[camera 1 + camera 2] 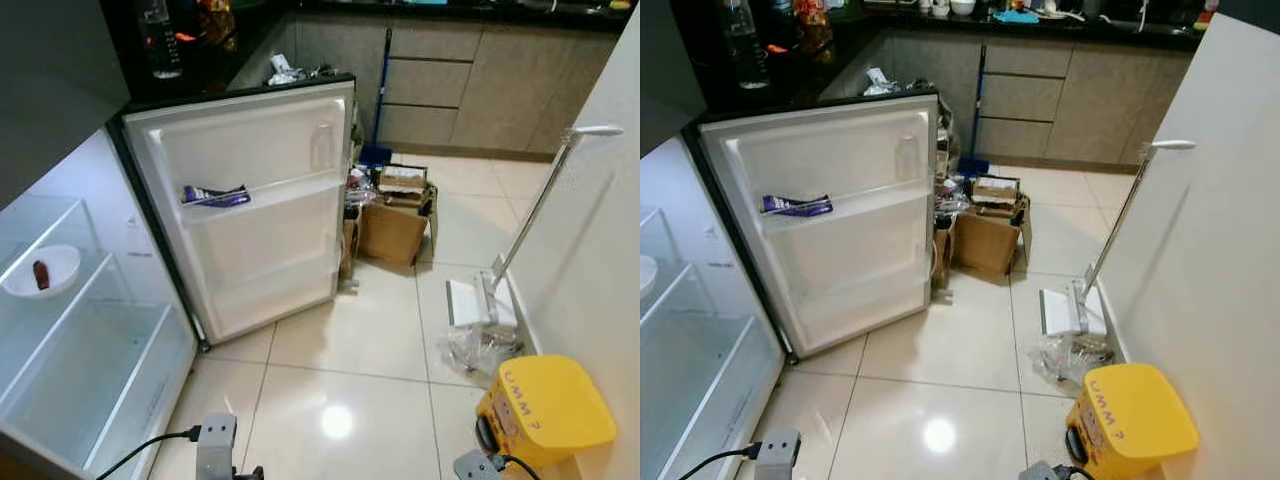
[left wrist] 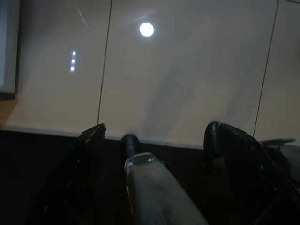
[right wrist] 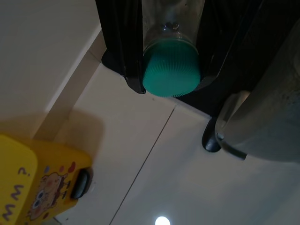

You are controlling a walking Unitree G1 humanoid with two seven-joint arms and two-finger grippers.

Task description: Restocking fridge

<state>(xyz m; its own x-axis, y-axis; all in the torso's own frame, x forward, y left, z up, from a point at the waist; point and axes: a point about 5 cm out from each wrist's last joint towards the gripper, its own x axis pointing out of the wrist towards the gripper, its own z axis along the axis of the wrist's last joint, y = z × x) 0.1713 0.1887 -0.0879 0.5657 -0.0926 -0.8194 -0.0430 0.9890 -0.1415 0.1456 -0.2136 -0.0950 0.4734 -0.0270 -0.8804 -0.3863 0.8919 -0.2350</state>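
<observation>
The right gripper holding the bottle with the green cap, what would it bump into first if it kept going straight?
Most likely the floor. The right gripper points down at bare tile, with the bottle cap leading. The yellow pedal bin sits off to one side, probably out of line.

Clear plastic bottle with a green ribbed cap, clamped between the right gripper's two black fingers, cap end poking out past the fingertips toward the floor tiles. Fridge ahead and to that gripper's left, door swung wide open, glass shelves mostly bare, white bowl on one shelf.
</observation>
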